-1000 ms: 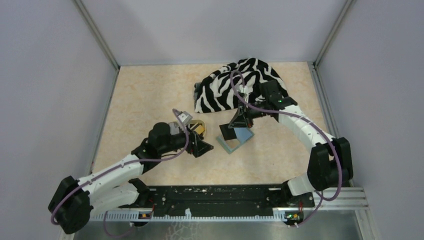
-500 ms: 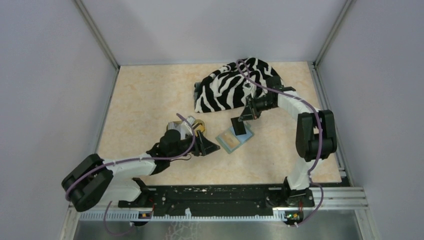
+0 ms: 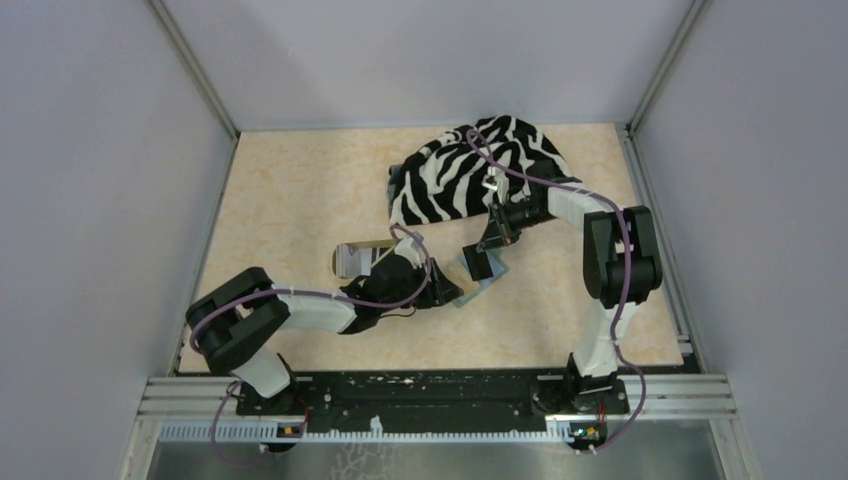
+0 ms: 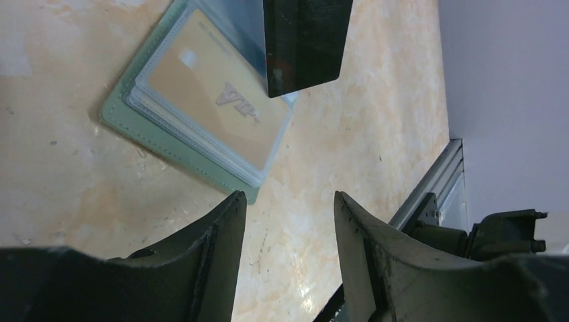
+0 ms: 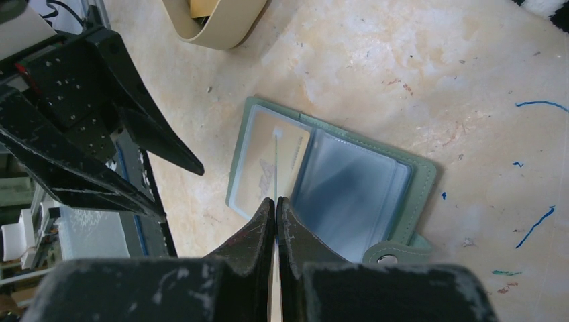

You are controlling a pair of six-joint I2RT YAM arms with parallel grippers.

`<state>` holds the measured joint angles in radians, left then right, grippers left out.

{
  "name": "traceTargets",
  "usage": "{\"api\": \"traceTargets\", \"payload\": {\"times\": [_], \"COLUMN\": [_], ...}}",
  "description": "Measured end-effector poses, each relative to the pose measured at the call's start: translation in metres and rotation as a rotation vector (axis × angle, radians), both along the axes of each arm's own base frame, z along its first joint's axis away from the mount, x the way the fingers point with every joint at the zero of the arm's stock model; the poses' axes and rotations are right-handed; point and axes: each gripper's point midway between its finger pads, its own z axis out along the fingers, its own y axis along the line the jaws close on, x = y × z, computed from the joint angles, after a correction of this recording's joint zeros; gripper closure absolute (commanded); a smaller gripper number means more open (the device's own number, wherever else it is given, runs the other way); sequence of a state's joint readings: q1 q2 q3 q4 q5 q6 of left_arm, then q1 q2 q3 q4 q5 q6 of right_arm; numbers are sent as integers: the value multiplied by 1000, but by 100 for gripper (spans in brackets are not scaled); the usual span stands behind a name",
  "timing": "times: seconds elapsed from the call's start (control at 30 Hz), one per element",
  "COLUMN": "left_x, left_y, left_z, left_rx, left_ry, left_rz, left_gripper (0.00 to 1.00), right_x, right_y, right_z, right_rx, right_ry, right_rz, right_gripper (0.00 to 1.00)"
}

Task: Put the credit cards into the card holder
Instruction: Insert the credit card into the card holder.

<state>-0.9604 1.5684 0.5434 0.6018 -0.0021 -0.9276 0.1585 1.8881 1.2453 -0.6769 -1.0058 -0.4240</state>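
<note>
The top camera looked down from high above and behind the near edge of the table (image 3: 290,200), taking in its whole top. Both wrist cameras hung close over the table's middle, facing down from opposite sides. All three views shared the open card holder (image 3: 483,285).

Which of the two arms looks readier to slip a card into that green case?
Probably the right. The right gripper already pinches a dark card over the open card holder. The left gripper is empty, jaws apart, beside it.
</note>
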Motion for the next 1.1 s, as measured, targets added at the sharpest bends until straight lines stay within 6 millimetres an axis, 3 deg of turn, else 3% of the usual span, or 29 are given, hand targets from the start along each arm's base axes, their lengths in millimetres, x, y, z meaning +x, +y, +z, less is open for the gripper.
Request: {"api": "traceTargets", "payload": {"times": [0.1, 0.5, 1.1], "left_x": [6, 25, 26], "left_y": [-5, -5, 17], "left_z": [-8, -13, -38], "left_rx": [22, 99, 230], "left_ry": [9, 1, 25], "left_rz": [10, 80, 133], "left_gripper": [50, 56, 54], "right_x": [1, 7, 3], "right_y": [0, -10, -6], "right_z": [0, 0, 3], "right_rx": [0, -2, 32], "right_ry": [-4, -6, 13], "right_rz": [-1, -31, -22], "right_gripper": [100, 100, 100]}}
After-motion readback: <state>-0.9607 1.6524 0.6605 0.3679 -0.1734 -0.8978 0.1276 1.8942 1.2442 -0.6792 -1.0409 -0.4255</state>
